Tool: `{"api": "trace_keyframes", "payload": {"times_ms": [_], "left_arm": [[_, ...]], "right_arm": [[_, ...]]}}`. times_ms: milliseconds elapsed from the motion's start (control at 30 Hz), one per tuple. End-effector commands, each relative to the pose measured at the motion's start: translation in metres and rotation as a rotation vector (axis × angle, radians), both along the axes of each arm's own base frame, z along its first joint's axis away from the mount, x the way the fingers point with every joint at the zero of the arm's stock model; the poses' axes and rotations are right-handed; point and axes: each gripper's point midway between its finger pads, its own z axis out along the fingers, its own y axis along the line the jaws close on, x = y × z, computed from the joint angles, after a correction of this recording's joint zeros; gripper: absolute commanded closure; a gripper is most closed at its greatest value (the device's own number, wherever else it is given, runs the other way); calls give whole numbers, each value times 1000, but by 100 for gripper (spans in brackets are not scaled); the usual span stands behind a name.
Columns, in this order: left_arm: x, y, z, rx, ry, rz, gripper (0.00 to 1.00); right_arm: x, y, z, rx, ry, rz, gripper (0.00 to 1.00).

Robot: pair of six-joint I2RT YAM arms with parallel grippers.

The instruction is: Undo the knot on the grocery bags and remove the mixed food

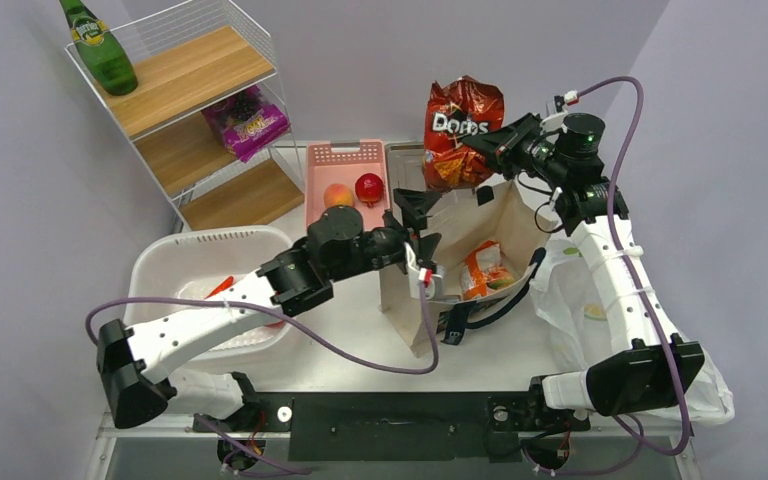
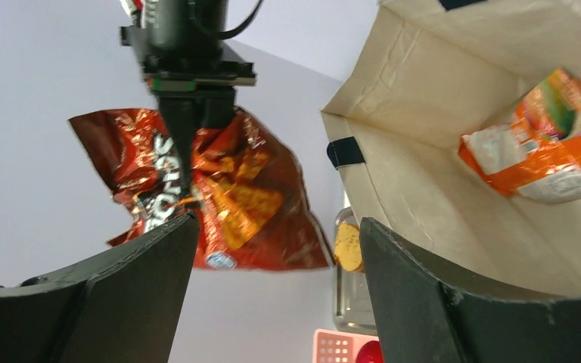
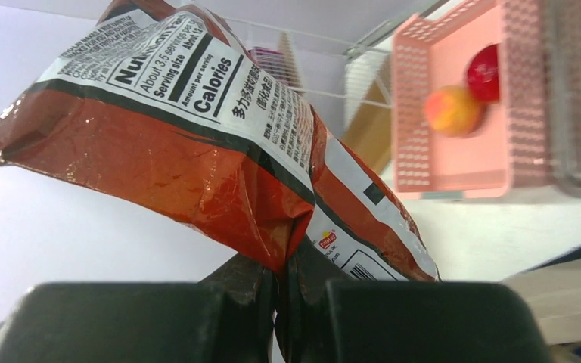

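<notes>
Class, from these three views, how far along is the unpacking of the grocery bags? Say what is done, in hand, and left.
Done: the canvas tote stands open, and a peach and a red fruit lie in the pink basket. In hand: the right gripper is shut on the Doritos packet, held in the air; the left gripper is open and empty. Left: an orange packet lies inside the tote.

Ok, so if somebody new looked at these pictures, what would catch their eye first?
The red Doritos packet stands out first, pinched in the right claw and hanging above the open canvas tote in the centre of the overhead view. Next, the left claw gapes wide beside the tote's left rim, holding nothing. An orange packet lies inside the tote.
</notes>
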Motion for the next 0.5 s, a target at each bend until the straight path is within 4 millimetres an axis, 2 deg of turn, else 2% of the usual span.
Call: {"api": "trace_keyframes", "payload": {"times_ms": [0, 33, 133, 167, 200, 300, 367, 467], "left_arm": [[19, -14, 31, -76, -226, 119, 24], [26, -19, 23, -60, -232, 147, 23], [36, -28, 29, -101, -262, 202, 23], [45, -30, 28, -97, -268, 245, 23], [48, -30, 38, -122, -282, 269, 22], [63, -29, 40, -125, -324, 351, 22], [67, -27, 38, -118, -373, 375, 22], [79, -21, 30, -93, -393, 423, 21]], "right_arm": [[-15, 22, 71, 241, -101, 96, 100], [-19, 26, 74, 244, -107, 110, 100], [-29, 32, 83, 243, -136, 140, 100], [-29, 32, 80, 237, -131, 142, 100], [-30, 31, 75, 228, -120, 136, 100], [-24, 25, 47, 207, -36, 103, 100], [-22, 23, 37, 208, -2, 99, 100], [-21, 24, 33, 210, 13, 106, 100]]}}
